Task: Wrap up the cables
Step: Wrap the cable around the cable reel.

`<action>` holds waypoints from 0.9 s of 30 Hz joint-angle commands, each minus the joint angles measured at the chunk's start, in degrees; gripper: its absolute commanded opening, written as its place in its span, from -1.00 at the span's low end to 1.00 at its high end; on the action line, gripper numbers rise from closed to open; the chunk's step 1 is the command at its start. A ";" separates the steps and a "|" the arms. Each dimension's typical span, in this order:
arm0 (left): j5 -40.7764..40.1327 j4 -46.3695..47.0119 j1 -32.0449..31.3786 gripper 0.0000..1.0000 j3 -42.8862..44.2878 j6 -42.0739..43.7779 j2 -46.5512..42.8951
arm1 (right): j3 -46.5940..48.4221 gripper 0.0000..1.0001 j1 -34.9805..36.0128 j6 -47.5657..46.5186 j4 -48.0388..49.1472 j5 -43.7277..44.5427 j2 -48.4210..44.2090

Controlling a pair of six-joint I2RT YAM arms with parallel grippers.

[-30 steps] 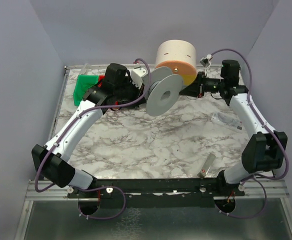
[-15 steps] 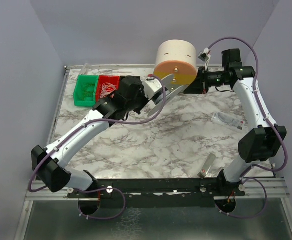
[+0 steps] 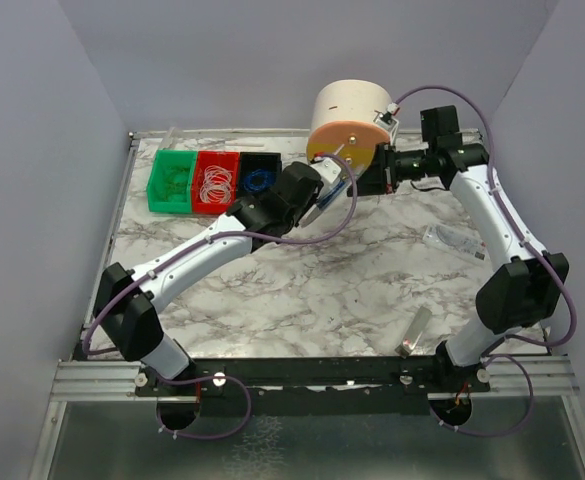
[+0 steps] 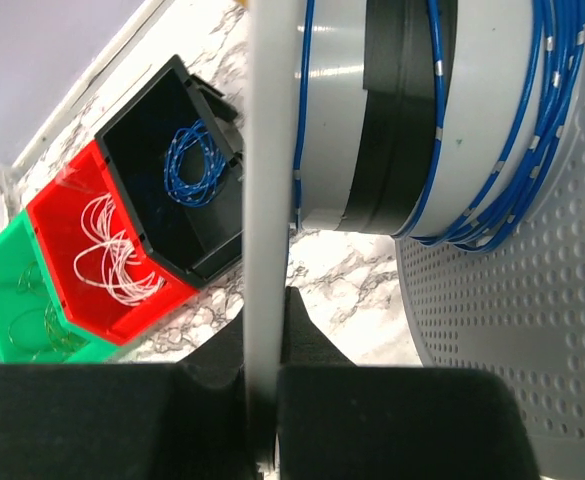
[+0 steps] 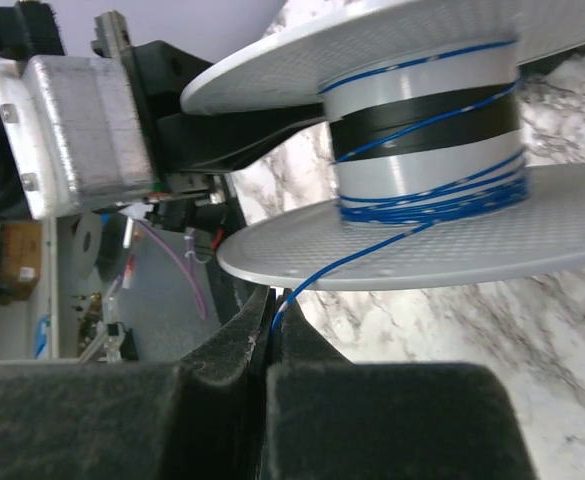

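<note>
- Left gripper (image 4: 264, 372): clenched on the thin edge of the spool's near flange (image 4: 267, 150). The pads press it from both sides with no gap showing.
- Right gripper (image 5: 270, 322): fingers pinched together on one strand of the blue cable (image 5: 432, 200). The strand rises from the fingertips to the rim of the nearer flange.
- Blue cable on the spool (image 5: 422, 85): several turns round the grey hub, most of them bunched against one flange. A few single turns cross the black band (image 5: 422, 125) on the hub.
- Top view: the spool sits edge-on between the two grippers, toward the far centre of the table (image 3: 302, 290). I cannot tell whether it touches the marble.
- Near edge: a small clear strip (image 3: 415, 330) lies close to the right arm's base.
- Middle: one wide stretch of marble runs from the arm bases up to the spool, bounded by the two forearms.
- Right side: a clear plastic bag (image 3: 454, 240) lies just beside the right forearm, near the table's right edge.
- Far left: the green bin (image 3: 170, 180), red bin (image 3: 215, 178) and black bin (image 3: 260, 172) stand in a touching row.
  - The red bin holds white coils and the black one a blue coil.
  - The left wrist is just beside the black bin.
- Far centre: a beige-and-orange drum (image 3: 350, 115) stands directly behind the spool and the right gripper, very close.
- Walls close in the back and both sides.
</note>
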 commanded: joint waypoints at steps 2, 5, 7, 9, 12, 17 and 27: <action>-12.65 2.02 0.88 -1.00 2.75 -8.04 2.11 | -5.40 -0.99 2.72 19.26 17.30 -5.56 -4.71; -12.63 2.98 0.91 -1.00 2.65 -10.87 2.45 | -11.77 -0.99 3.60 31.00 31.82 -8.36 -5.08; -12.41 3.61 0.90 -1.00 2.81 -14.31 2.68 | -15.10 -0.99 4.32 37.70 41.74 -8.82 -5.06; -11.40 3.69 0.89 -1.00 3.23 -16.83 2.88 | -17.38 -1.00 5.24 43.15 51.02 -8.32 -4.86; -8.80 3.61 0.89 -1.00 4.11 -19.60 3.12 | -18.91 -0.99 6.60 47.17 59.25 -5.69 -4.70; -5.52 2.28 0.97 -1.00 6.78 -24.48 4.95 | -17.56 -0.99 10.10 39.46 55.57 2.15 -5.12; 8.99 -0.56 7.30 -1.00 11.94 -34.33 6.76 | -20.58 -1.00 15.51 24.20 46.46 14.05 -7.00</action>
